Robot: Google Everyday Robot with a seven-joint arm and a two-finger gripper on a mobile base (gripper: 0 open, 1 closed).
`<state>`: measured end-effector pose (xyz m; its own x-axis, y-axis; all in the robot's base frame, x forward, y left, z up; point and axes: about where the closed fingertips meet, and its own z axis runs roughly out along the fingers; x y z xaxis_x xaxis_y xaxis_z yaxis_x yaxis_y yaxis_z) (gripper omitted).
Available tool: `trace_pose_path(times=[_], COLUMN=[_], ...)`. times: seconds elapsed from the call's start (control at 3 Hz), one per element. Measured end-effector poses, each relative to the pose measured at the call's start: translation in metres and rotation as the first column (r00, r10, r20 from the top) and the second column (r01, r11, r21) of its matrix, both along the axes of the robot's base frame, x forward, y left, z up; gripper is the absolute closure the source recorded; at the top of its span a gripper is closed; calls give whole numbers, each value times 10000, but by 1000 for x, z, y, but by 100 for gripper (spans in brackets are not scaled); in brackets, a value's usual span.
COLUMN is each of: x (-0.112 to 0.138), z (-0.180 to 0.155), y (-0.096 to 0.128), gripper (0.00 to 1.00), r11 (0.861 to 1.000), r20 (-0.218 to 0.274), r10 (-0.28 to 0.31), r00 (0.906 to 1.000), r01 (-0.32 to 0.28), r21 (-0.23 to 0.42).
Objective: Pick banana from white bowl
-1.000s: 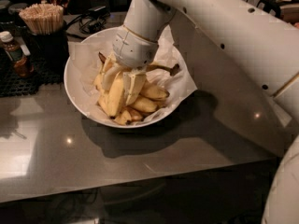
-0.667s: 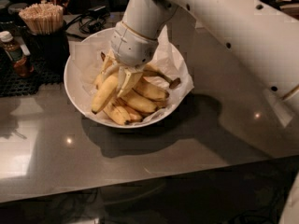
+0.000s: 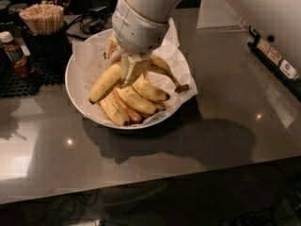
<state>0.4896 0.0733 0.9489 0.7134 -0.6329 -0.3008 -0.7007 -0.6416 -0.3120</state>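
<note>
The white bowl stands on the grey counter, lined with crinkled white paper and holding several yellow bananas. My gripper reaches down at a slant into the middle of the bowl. Its fingers are closed on the upper end of the banana, the plump one on the left. It slants down-left, with its dark tip near the bowl's left rim. Its stem end is hidden by the fingers. Shorter bananas lie under and right of the gripper. One long stem with a dark end sticks out to the right.
A dark holder full of wooden sticks stands behind the bowl on the left. A small brown sauce bottle is on a black mat at the far left. Cables lie behind the bowl. A black rack with labels is on the right.
The plump banana now slants down-left from the fingers, lifted a little from among the others. The gripper stays over the middle of the bowl.
</note>
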Motion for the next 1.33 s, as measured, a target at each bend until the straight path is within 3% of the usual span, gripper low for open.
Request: trace_pose_path(times=[0.33,0.67,1.0,1.33], x=[-8,-33,-63,-85], z=[37,69,89,85], y=[12,20,9,-13], gripper=[100,100,100,100], r11=[9995,9935,9830,9674], r20=[837,1902,2997,3369], r10=[328,883,526,-533], r00=[9960,9778,9526,9400], r01=[-325,-1002,-1022,-351], r21=[-43,541,1524,2509])
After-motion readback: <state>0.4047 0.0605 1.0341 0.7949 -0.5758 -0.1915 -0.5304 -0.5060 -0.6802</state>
